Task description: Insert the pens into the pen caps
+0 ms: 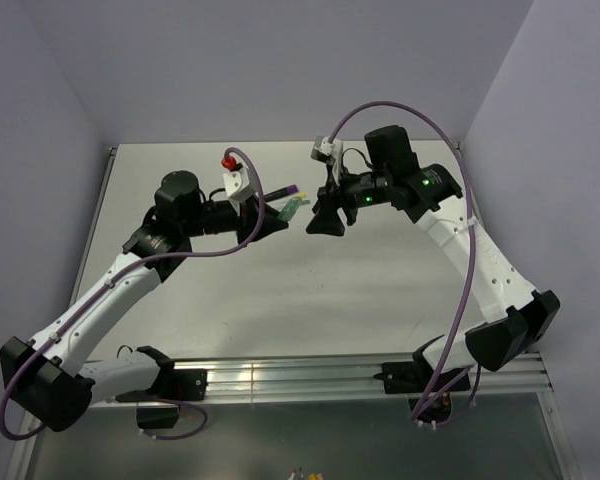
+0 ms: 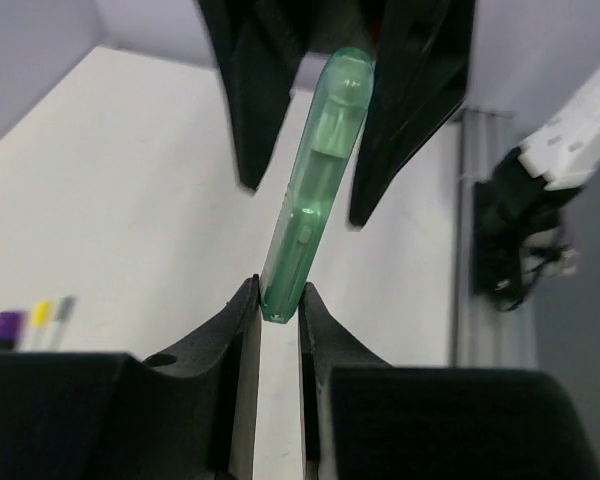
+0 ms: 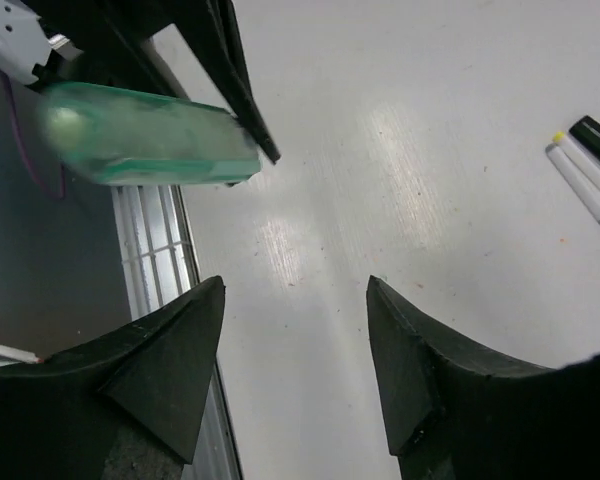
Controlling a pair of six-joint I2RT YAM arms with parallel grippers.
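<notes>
Left jaws clamp the green pen [image 2: 315, 190] by its base. Right jaws gape empty near its tip, above the counter [image 1: 310, 300].

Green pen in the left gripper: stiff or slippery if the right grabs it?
Probably stiff: the green pen stands straight out of the left gripper, unsupported. It may pivot or slip: only its end is pinched, and the plastic looks glossy.
</notes>
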